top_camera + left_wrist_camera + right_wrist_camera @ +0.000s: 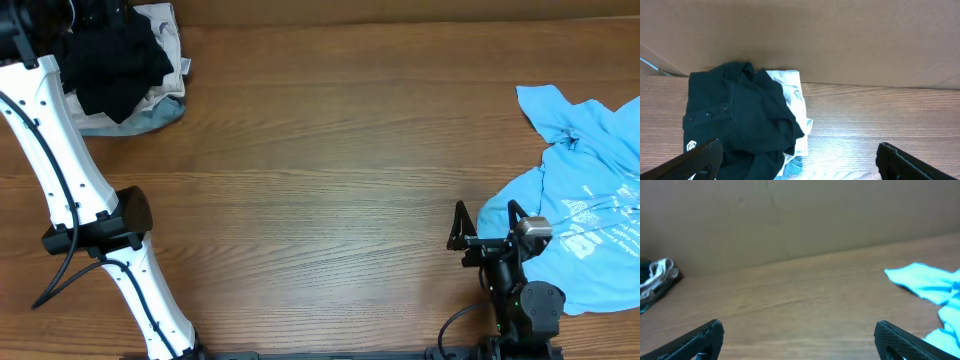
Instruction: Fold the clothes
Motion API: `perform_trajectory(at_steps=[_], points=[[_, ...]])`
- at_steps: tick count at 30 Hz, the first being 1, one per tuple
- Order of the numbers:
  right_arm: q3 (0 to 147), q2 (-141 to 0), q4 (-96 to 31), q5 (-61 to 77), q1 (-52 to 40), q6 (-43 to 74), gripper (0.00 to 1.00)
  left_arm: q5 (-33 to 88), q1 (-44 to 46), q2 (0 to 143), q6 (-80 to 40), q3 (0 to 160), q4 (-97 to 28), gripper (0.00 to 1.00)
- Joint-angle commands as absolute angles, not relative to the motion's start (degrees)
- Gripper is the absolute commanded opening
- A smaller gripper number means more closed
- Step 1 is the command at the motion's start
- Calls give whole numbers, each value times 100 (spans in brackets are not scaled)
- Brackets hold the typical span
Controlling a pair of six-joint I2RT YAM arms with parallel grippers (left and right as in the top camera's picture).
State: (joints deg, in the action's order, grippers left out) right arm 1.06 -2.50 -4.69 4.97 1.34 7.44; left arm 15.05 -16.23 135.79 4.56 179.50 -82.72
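Note:
A crumpled black shirt (120,60) with a small white logo lies on top of a heap of pale clothes (168,40) in the far left corner. The left wrist view shows the black shirt (740,115) close below, spread over white fabric (795,95). My left gripper (800,146) hangs open above the shirt's near edge, holding nothing. A light blue T-shirt (590,210) with white print lies rumpled at the right edge. My right gripper (487,215) stands open over its left edge. In the right wrist view (797,327) the blue T-shirt (925,282) lies off to the right.
The wooden table (330,180) stretches between the two heaps. A brown cardboard wall (815,35) backs the table's far edge. My white left arm (70,190) runs along the left side from the near edge.

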Motion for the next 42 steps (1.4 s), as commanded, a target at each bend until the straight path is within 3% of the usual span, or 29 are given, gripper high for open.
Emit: perform_trajectory(at_steps=[1, 32, 42], points=[[47, -12, -443, 414, 91, 731, 100, 1594, -1647, 13598, 384, 17978, -8254, 100], [47, -16, -440, 410, 91, 731, 100, 1594, -1441, 13441, 381, 17863, -8254, 100], [47, -16, -440, 410, 91, 731, 100, 1594, -548, 10932, 381, 14385, -8248, 100]])
